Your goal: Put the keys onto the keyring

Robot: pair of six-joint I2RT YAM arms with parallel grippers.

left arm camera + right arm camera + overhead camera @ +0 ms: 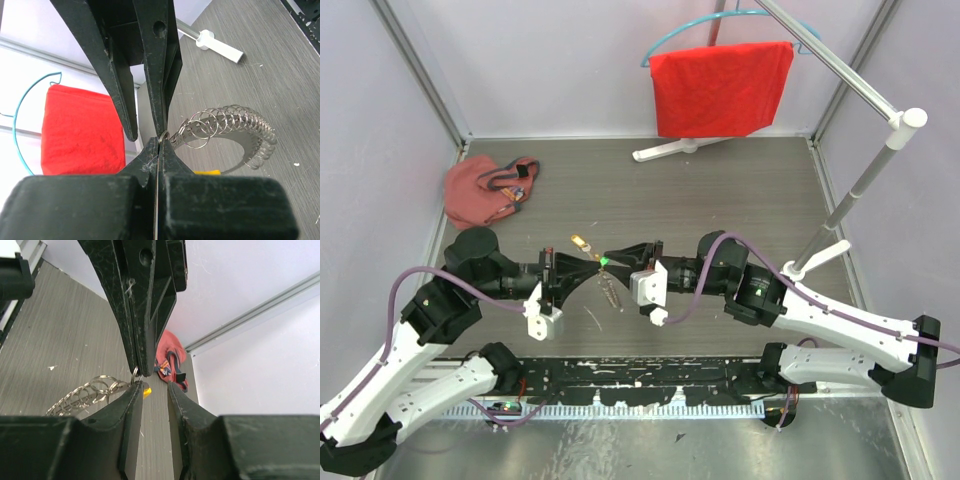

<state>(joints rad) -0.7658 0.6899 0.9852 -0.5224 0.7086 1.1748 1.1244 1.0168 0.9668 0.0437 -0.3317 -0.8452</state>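
a grey wood-grain table (740,200) is sitting inside white walls, with a red cloth on a hanger (720,88) hanging at the back and a red pouch (485,190) lying near the far left corner. the two arms are meeting tip to tip over the middle of the table. the left gripper (159,142) is pinching its fingers fully together on a thin wire end of the keyring (235,130), and the coiled silvery loop is curving away to one side of them, with a bit of a separate yellow object showing beneath. the right gripper (155,386) is holding its fingers partly apart, with a clear gap between them and nothing visible in it; one fingertip is sitting right against the ring end. from above, the green key (604,261) is showing as a bright spot between the two sets of fingertips, though what is carrying it is too small to tell. the brass key (579,242) is showing just beyond the left fingers.
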